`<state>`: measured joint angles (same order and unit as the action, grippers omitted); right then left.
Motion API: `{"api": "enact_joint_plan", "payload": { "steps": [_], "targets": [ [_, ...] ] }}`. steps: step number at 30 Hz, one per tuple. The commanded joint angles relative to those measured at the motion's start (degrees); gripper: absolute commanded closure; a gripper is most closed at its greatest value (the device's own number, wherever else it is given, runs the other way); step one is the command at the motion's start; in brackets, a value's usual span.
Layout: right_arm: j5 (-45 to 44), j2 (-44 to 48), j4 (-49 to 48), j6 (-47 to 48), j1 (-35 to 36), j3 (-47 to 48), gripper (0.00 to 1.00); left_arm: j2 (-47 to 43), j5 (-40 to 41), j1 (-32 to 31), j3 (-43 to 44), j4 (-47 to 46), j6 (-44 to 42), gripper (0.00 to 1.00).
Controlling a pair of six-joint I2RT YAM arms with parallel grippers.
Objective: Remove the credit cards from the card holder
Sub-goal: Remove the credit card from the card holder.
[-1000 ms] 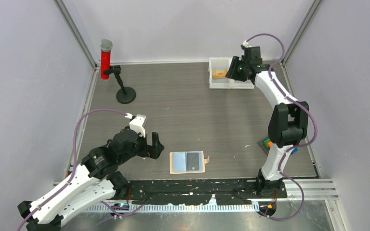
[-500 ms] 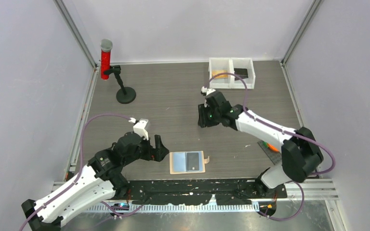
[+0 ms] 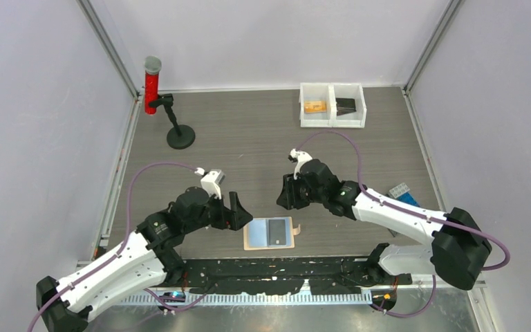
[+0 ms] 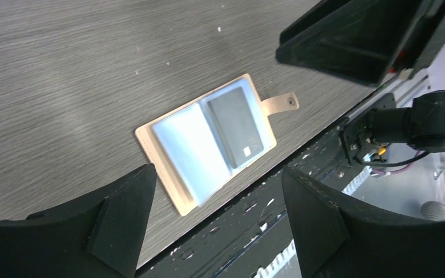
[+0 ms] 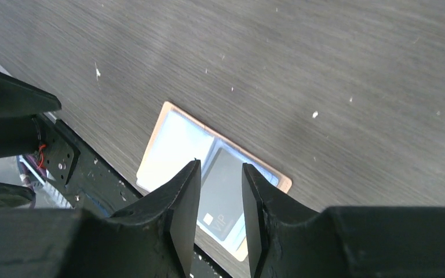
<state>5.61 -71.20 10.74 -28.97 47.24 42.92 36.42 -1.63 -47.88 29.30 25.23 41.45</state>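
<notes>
Over the bench (image 3: 249, 152), the left gripper (image 3: 234, 211) hovers, fingers wide apart; the right gripper (image 3: 285, 195) hangs empty, fingers narrowly apart. The far white bin (image 3: 332, 123) holds a dark shape, possibly a card. Between the grippers, the card holder (image 3: 256, 234) lies open near the bench's front edge, a credit card (image 3: 277, 232) in its right pocket, partly hidden by fingers in the right wrist view.

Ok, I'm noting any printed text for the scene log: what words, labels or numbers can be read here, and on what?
"VIP": on the dark card in the card holder, beside a small pale square, in the right wrist view.
Left wrist view: the same card's print is too small to read.
Top view: nothing is legible on the white bin, its contents or the blue item.
</notes>
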Motion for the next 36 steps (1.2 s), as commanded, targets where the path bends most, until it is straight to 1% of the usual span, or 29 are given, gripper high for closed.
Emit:
{"api": "enact_joint_plan", "payload": {
  "steps": [1,4,8,13,18,21,23,26,32,36],
  "targets": [
    [2.54,2.88,-6.52,-3.56,0.3,-3.67,0.61,1.36,-1.22,-0.02,-1.76,-8.91,2.15,0.2],
    [2.8,4.09,-6.74,-6.28,0.31,-5.19,0.64,3.36,-2.82,-0.02,-2.33,-11.04,2.81,0.24],
    [2.35,7.78,-5.73,-10.62,0.39,-8.68,0.63,6.31,-5.68,-0.02,-3.77,-16.06,4.21,0.28],
    [3.36,10.95,-1.73,-9.77,0.46,-9.23,0.63,10.24,-9.49,-0.02,-7.39,-25.52,7.98,0.32],
    [2.1,10.96,-1.06,-9.98,3.21,-9.56,0.63,14.11,-11.8,-0.11,-9.61,-29.58,9.37,0.33],
    [0.51,9.86,-0.63,-10.81,5.29,-9.74,0.62,15.51,-11.41,-0.11,-9.92,-28.4,8.85,0.35],
    [0.01,9.47,-1.88,-12.06,6.34,-10.34,0.6,16.06,-10.41,-0.11,-9.66,-26.44,7.88,0.37],
    [-0.71,9.15,-5.05,-13.96,8.03,-11.96,0.56,16.45,-9.43,-0.11,-10.22,-25.85,7.61,0.38],
    [-5.12,8.17,-5.19,-15.47,10.29,-13.59,0.56,16.65,-8.41,-0.11,-11.7,-25.39,6.89,0.48],
    [-5.43,7.91,-6.64,-15.5,10.32,-15.08,0.56,16.95,-8.73,-0.11,-12.52,-25.41,6.56,0.55]
  ]
}}
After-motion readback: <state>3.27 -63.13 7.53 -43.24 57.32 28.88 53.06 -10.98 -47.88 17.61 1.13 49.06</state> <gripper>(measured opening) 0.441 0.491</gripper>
